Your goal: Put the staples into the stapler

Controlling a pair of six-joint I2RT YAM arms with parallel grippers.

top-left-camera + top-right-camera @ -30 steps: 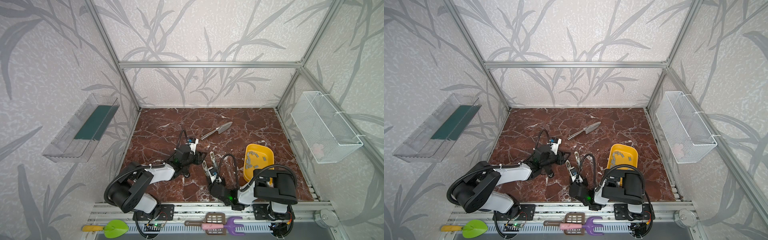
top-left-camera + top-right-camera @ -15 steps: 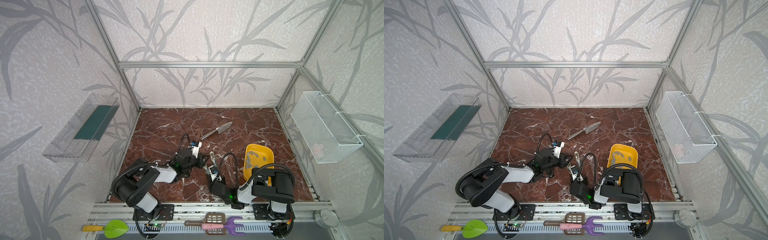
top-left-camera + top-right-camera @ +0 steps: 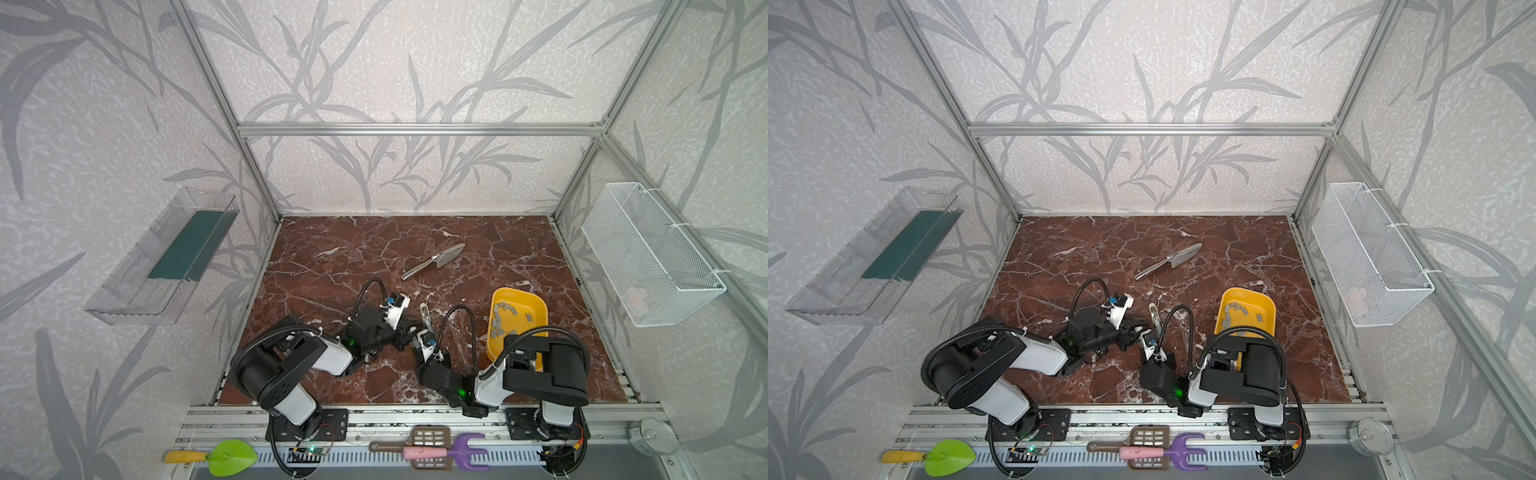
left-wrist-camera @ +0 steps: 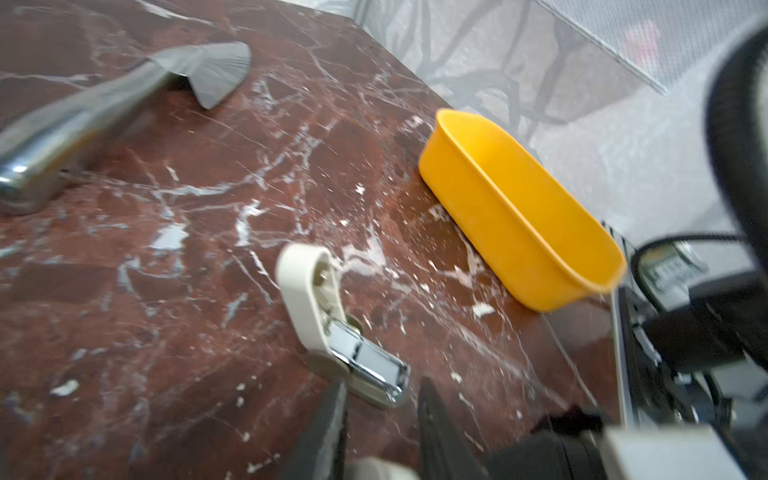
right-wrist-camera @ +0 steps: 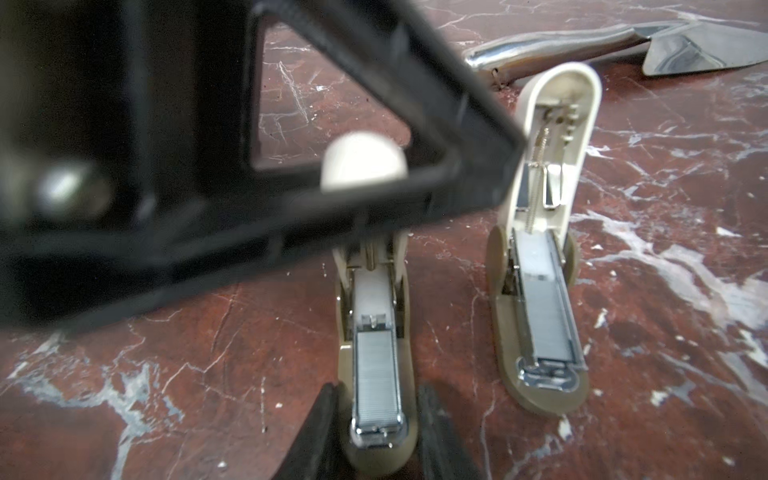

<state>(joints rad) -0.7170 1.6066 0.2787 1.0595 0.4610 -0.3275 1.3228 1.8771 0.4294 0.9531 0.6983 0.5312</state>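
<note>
Yellow tray [image 3: 536, 303] of staples [image 3: 500, 322], chrome trowel [image 3: 436, 264]

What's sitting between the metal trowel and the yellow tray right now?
Nothing: only bare marble tabletop separates the trowel and the yellow tray, shown in both top views.

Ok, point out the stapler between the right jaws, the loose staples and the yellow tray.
held stapler [image 5: 376, 432]: right wrist view, chrome front of its magazine.
loose staples [image 3: 498, 323]: in a top view, a strip in the cluster.
yellow tray [image 3: 536, 305]: in a top view, bare inside, far corner.
</note>
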